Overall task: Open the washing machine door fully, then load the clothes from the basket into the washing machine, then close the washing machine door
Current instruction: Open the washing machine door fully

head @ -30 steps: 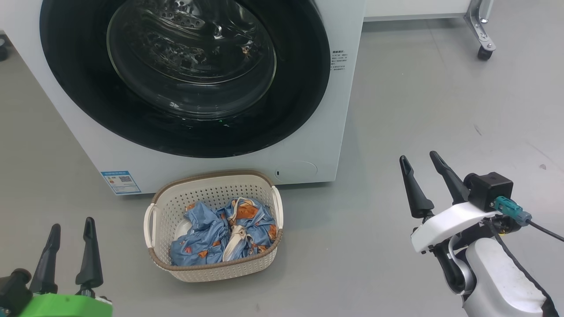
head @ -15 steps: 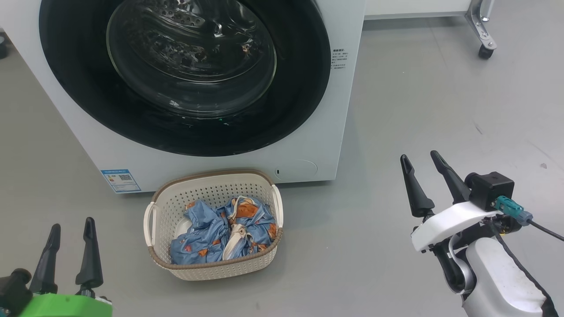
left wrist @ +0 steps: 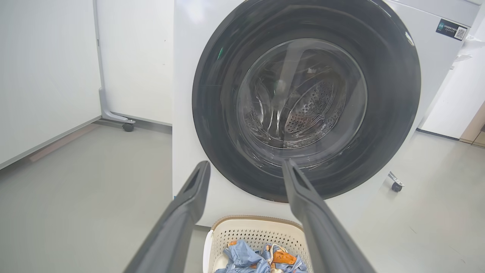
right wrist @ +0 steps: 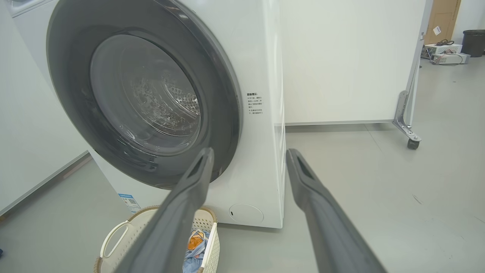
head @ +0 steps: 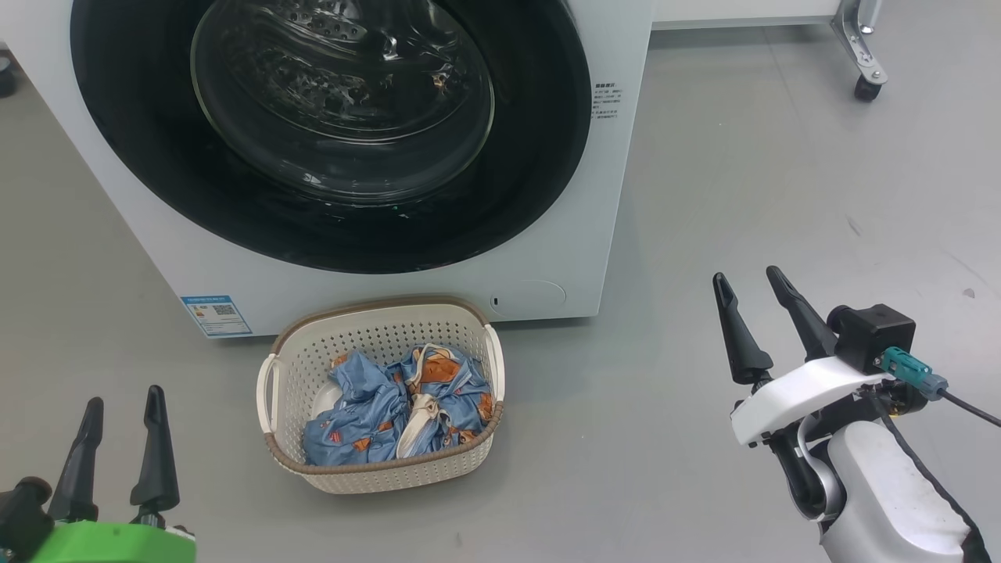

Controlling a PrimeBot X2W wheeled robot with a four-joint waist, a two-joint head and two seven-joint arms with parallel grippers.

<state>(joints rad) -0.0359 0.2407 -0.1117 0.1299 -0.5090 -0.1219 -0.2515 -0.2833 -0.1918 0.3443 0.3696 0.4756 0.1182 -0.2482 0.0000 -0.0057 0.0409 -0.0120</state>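
From my station, the washing machine (head: 618,195) is the biggest thing in the head view. Its white body takes up the 10 to 1 o'clock part of the picture and stands on the grey floor (head: 743,156). The washing machine door (head: 539,141) covers most of its front. The wide black rim lies flat against the cabinet, so I read it as shut, and the perforated drum shows through the glass bowl.

The basket (head: 391,478) sits on the floor at about 7 o'clock, just in front of the machine's lower edge, with its far rim close to the white panel. The clothes (head: 391,407) are bunched inside it. They are blue fabric with orange patches and a twist of cream, and they lie below the brown rim.

My right gripper (head: 745,274) hangs at 4 o'clock, well apart from the basket. Its two dark fingers are spread wide with nothing between them. My left gripper (head: 125,397) is at 8 o'clock, also spread wide and empty, and well to the left of the basket. In its wrist view the fingers frame the lower part of the door.

A small blue label (head: 217,314) is stuck at the machine's lower corner, at 9 o'clock from the basket.
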